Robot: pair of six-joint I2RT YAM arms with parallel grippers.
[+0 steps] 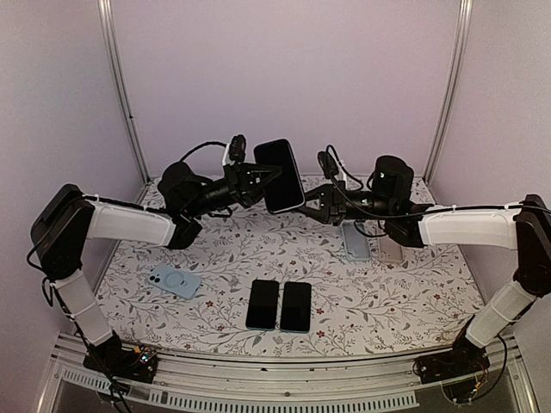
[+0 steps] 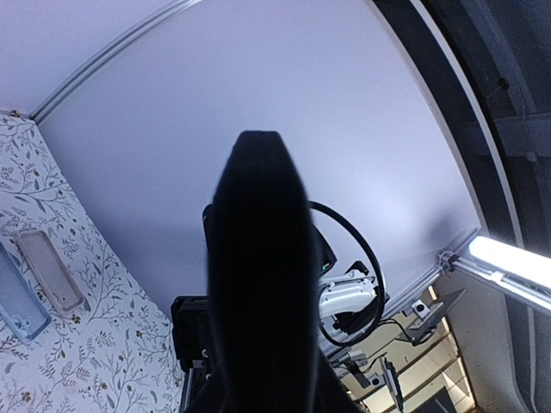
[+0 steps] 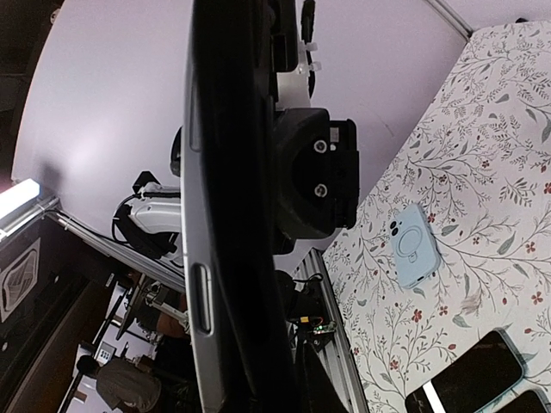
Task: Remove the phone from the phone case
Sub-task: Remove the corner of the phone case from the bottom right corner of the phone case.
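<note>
Phone (image 1: 280, 176) hangs in mid-air between the two arms, upright and slightly tilted, with its dark screen facing the top camera. The right end effector (image 1: 305, 200) is clamped together on its lower right edge. In the right wrist view the phone runs edge-on through the whole frame, and its side buttons show. The left end effector (image 1: 265, 176) meets the opposite, left edge about halfway up. Its wrist view shows only the phone's black silhouette rising from between the fingers, so I cannot tell whether those fingers grip or merely touch. I also cannot tell whether a case wraps the phone.

Below both end effectors lies the floral-patterned surface (image 1: 405, 297). Straight beneath them, two dark phones (image 1: 279, 305) lie side by side, screens up. Under the left arm lies a pale blue case (image 1: 175, 280), back up, with a ring on it. Just under the right end effector's wrist, two pale cases (image 1: 372, 243), one blue and one pink, lie next to each other.
</note>
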